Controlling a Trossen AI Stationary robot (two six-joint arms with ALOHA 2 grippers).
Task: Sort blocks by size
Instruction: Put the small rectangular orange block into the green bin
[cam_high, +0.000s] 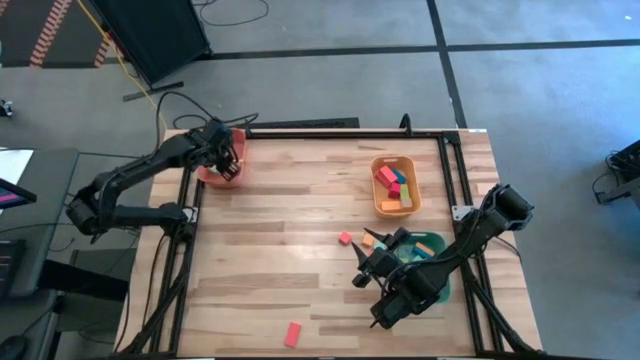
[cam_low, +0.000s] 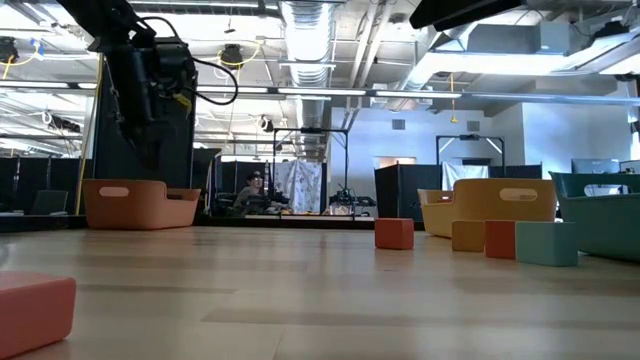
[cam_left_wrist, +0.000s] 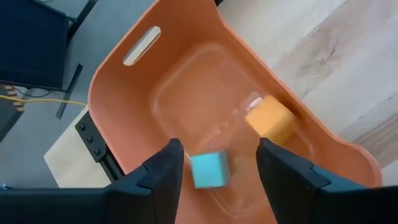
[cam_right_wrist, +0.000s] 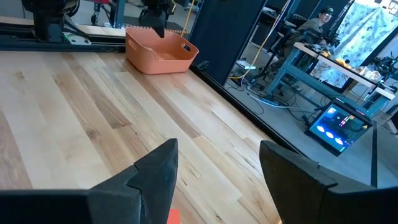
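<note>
Your teal cube (cam_left_wrist: 209, 170) sits between the left gripper (cam_left_wrist: 219, 163)'s spread fingers, inside the salmon tray (cam_left_wrist: 118, 93), with an orange cube (cam_left_wrist: 271, 120) lying near it on the tray floor. The fingers stand apart from the teal cube on both sides, so it looks let go rather than pinched; whether it has landed you cannot tell. The gripper hangs at a tilt above the tray, which makes sense for a drop that stays inside the walls.

Other blocks are spread out. The orange tray (cam_high: 384, 207) holds several longer pieces in red, orange and teal, so it seems to be a bin for another size. A pink cube (cam_high: 345, 238) lies loose on the table (cam_high: 270, 260) near the right gripper (cam_high: 368, 262), and a red block (cam_high: 293, 334) lies well apart at the near edge. More blocks line up in front of the trays in the low view.

Your right gripper is spread wide and empty, high over the wood beside the green tray (cam_high: 437, 243), likely placed to reach the loose pink cube.

No brand, label or writing can be read on blocks or trays.
</note>
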